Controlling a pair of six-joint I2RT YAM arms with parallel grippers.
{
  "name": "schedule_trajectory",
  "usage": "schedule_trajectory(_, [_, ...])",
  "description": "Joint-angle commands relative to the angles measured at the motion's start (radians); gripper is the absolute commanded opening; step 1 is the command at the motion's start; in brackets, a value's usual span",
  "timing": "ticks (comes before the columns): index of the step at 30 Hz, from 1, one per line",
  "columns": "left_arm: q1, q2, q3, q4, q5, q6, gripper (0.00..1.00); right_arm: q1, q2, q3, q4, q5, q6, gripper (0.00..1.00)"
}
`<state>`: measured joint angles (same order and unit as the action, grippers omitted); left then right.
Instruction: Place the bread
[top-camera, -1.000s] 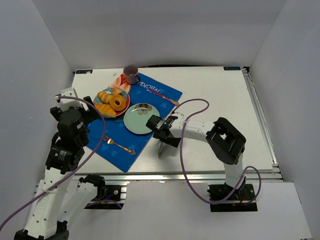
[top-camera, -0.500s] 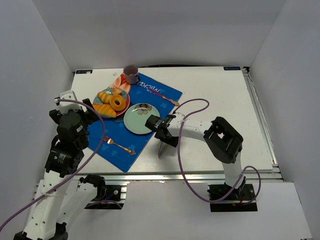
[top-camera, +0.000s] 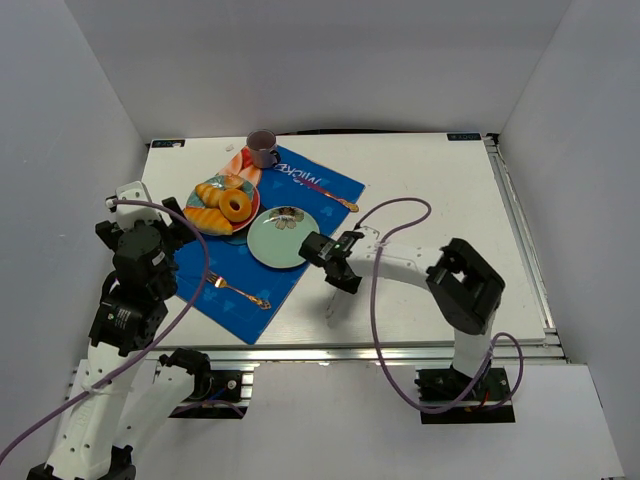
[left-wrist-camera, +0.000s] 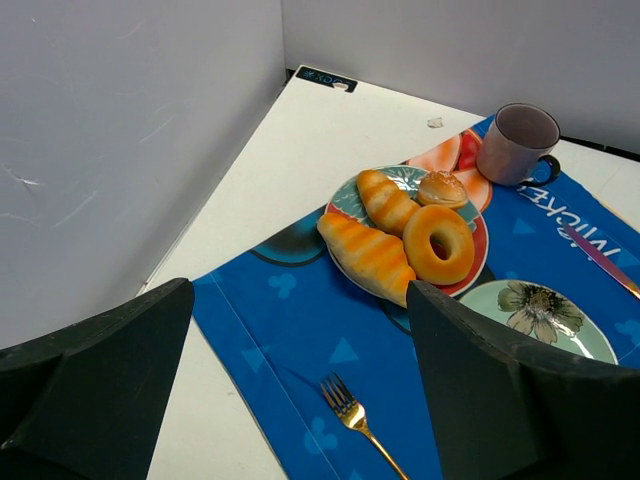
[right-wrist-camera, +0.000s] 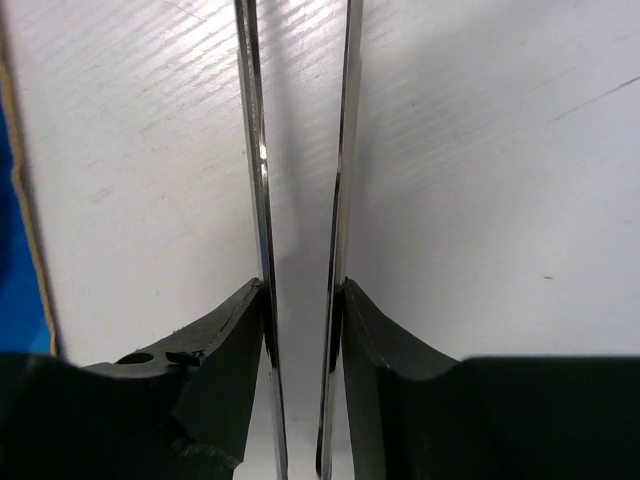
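Observation:
The bread, a golden ridged pastry, lies on the near edge of a red-rimmed plate, which is on the blue mat at the left in the top view. A similar pastry, a yellow doughnut and a small bun share the plate. My left gripper hovers open short of the plate, holding nothing. My right gripper is low over the white table, right of the mat. Its fingers press on both blades of metal tongs.
A pale green flowered plate lies beside the red one. A mug stands at the mat's far corner. A gold fork lies on the blue mat. White walls enclose the table on three sides.
The right gripper's fingers have closed from wide open onto the tongs' blades, and that arm has swung slightly right. The left arm has barely moved.

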<state>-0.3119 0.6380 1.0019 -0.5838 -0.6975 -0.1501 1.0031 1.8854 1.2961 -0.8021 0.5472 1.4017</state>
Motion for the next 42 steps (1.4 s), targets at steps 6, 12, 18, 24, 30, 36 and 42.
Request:
schedule_trajectory(6, [-0.003,0.028,-0.016,0.018,-0.037,0.023,0.98,0.009,-0.291,0.023,-0.144,0.091,-0.301,0.44])
schedule_trajectory(12, [-0.004,0.049,-0.002,0.029,-0.011,-0.008,0.98,0.015,-0.41,0.051,-0.232,0.123,-0.417,0.43])
schedule_trajectory(18, [-0.004,0.083,0.007,0.048,0.003,-0.025,0.98,0.015,-0.46,0.112,-0.074,0.054,-0.755,0.43])
schedule_trajectory(24, [-0.003,0.109,0.038,0.039,0.0,-0.037,0.98,0.015,-0.381,0.244,0.13,-0.099,-1.07,0.42])
schedule_trajectory(30, [-0.003,0.094,0.05,0.033,-0.028,-0.057,0.98,0.014,-0.231,0.379,0.251,-0.285,-1.211,0.41])
schedule_trajectory(36, [-0.004,0.078,0.081,-0.008,-0.057,-0.059,0.98,0.015,-0.03,0.525,0.343,-0.383,-1.261,0.38])
schedule_trajectory(42, [-0.003,0.066,0.086,-0.042,-0.073,-0.052,0.98,0.014,0.107,0.661,0.368,-0.532,-1.296,0.44])
